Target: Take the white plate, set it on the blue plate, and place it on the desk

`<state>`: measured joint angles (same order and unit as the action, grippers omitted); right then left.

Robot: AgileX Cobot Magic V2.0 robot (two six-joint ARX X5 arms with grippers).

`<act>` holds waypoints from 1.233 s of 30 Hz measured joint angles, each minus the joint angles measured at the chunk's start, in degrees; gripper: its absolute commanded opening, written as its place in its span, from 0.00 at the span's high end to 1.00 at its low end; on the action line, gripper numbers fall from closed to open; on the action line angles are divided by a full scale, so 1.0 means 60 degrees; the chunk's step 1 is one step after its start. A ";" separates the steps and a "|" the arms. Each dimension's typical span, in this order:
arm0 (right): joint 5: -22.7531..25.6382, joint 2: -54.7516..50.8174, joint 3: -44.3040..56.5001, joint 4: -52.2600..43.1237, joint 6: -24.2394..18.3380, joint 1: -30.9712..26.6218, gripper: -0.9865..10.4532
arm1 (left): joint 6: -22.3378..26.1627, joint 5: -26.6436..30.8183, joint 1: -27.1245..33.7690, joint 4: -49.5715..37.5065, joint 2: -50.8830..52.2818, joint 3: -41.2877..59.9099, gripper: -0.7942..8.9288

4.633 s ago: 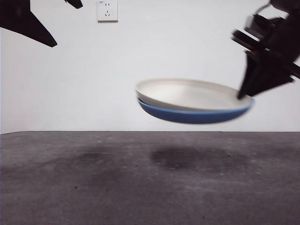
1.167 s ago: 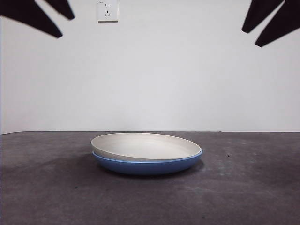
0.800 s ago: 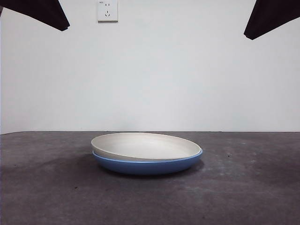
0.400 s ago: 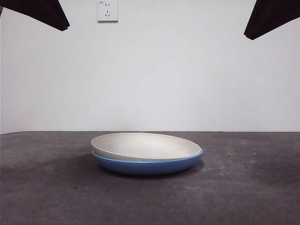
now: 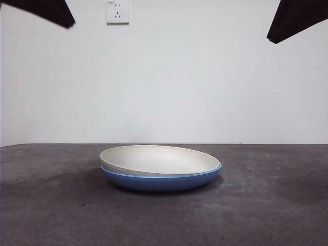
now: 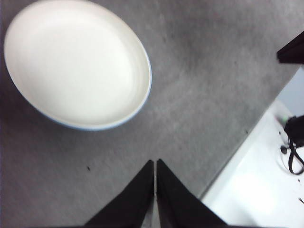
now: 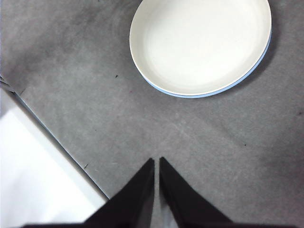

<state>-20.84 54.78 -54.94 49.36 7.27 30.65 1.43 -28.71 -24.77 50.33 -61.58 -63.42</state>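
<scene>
Listing what you have on the desk (image 5: 266, 215):

Item one: white plate (image 5: 159, 160). It sits nested inside the blue plate (image 5: 161, 182), upright but tilted slightly, its left side higher, slightly left of centre in the front view. From the front view, its cream rim stands a little proud of the blue rim on the left side and sinks nearly flush on the right.

Item two: blue plate. It rests flat on the desk beneath the white one. In both wrist views you see it only as a thin blue crescent along one edge of the white plate.

Item three: left gripper (image 6: 155, 164). Its jaws are closed together, with only a hairline slit between the tips, and they grip nothing. It hangs above bare desk, well apart from the plates; in its own view the stack lies at about 10 o'clock from the tips. The view is a little blurred.

Item four: right gripper (image 7: 156, 161). Its jaws are likewise pressed together and hold nothing. It hangs over bare desk, well apart from the stack, which lies at about 1 o'clock from its tips.

Item five: wall socket (image 5: 117, 11), white, on the wall behind, at 11 o'clock from the plates in the front view.

Two black arm tips show at the top corners of the front view.
</scene>
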 measured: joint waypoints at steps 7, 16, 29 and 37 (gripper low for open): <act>-0.0004 0.0000 -0.0004 0.0000 -0.0004 0.0000 0.90 | 0.1078 0.0000 0.1381 -0.3585 0.2018 0.0448 0.91; 0.0000 0.0000 0.0000 0.0000 -0.0004 0.0000 0.90 | 0.0885 0.1315 0.3931 -0.7657 0.5442 0.3577 0.91; -0.0004 0.0000 0.0000 0.0000 -0.0004 0.0000 0.90 | 0.0794 0.2830 0.4670 -0.7723 0.8185 0.7665 0.91; -0.0004 0.0000 0.0000 0.0000 -0.0004 0.0000 0.90 | 0.0627 0.2830 0.4670 -0.7654 0.8918 0.9264 0.91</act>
<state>-20.86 54.78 -54.94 49.36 7.25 30.65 5.19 -11.73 3.25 4.40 -8.08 -7.84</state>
